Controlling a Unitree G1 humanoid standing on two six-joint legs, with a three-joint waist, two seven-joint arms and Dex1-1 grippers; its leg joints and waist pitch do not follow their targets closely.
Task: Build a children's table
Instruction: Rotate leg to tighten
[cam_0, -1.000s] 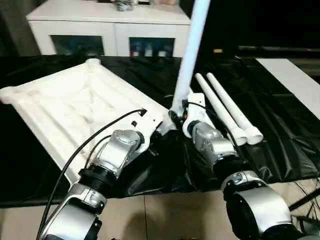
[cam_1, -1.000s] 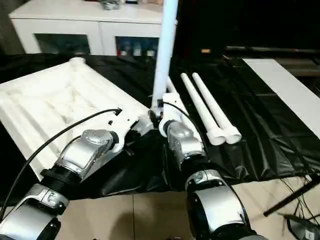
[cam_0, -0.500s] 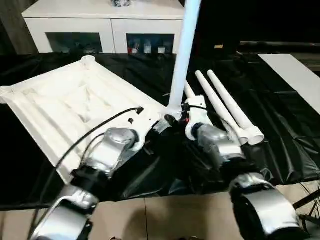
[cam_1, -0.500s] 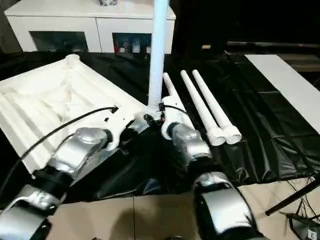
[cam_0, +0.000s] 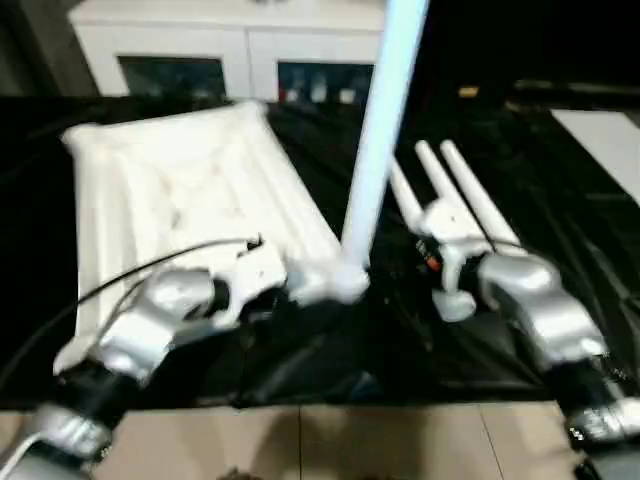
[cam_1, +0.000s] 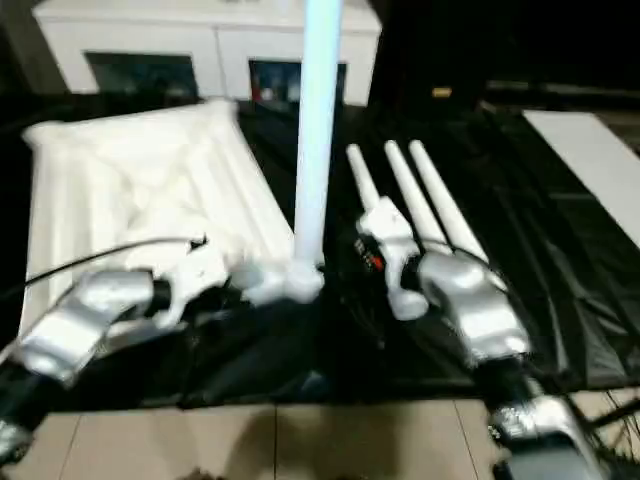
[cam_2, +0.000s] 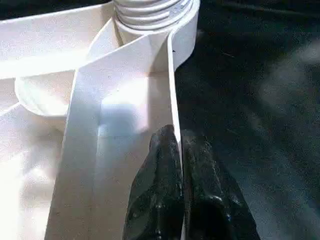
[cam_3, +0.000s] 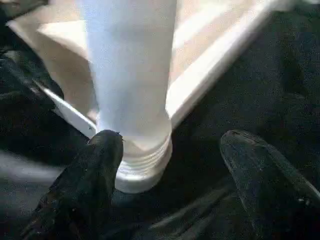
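The white plastic rectangular tabletop (cam_0: 190, 200) lay ribbed side up on the black-draped work table (cam_0: 560, 210), its near corner close to that table's front edge, beyond which pale floor tiles (cam_0: 330, 440) showed. In that near corner's round socket (cam_2: 155, 20) one long white tapered tube leg (cam_0: 380, 130) stood upright, its threaded foot seated in the ring. My left gripper (cam_2: 175, 155) had its two black fingers pressed together on the thin rim wall of the tabletop, just beside that socket. My right gripper (cam_3: 170, 150) stood with its fingers (cam_3: 85, 185) spread apart, one close by the base of the upright leg and the other well clear over the black cloth, so it clasped nothing. To my right, three more white tube legs (cam_1: 410, 200) lay side by side on the cloth, near my right forearm. Open black cloth stretched further right to a flat white panel (cam_0: 605, 135). Behind the table stood a white glass-door cabinet (cam_0: 230, 60) with small items, too blurred to tell, behind its panes.
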